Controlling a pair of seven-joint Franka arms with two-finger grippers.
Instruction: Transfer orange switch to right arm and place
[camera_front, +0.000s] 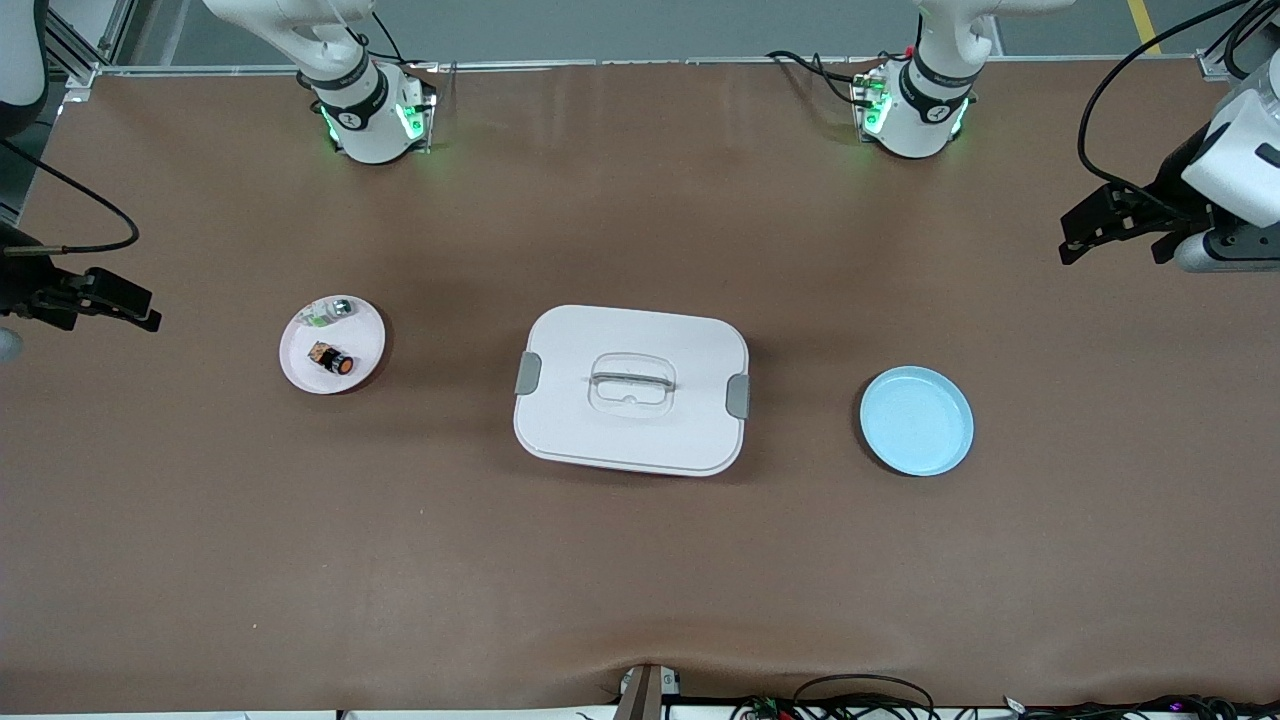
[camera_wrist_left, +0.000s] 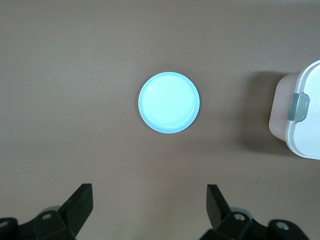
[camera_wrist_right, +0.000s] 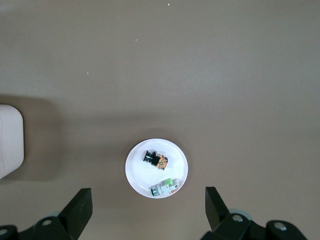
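Observation:
The orange switch (camera_front: 331, 360) lies on its side on a small white plate (camera_front: 360, 340) toward the right arm's end of the table. It also shows in the right wrist view (camera_wrist_right: 156, 159), on the plate (camera_wrist_right: 140, 172). My right gripper (camera_front: 140, 305) is open and empty, high over the table's edge at that end, apart from the plate; its open jaws show in its wrist view (camera_wrist_right: 148, 195). My left gripper (camera_front: 1115, 250) is open and empty, high over the left arm's end; its open jaws show in its wrist view (camera_wrist_left: 150, 192).
A small clear, green and silver part (camera_front: 330, 312) shares the white plate with the switch and shows in the right wrist view (camera_wrist_right: 165, 188). A white lidded box (camera_front: 632, 390) with grey latches sits mid-table. An empty light blue plate (camera_front: 916, 420) lies toward the left arm's end and shows in the left wrist view (camera_wrist_left: 169, 102).

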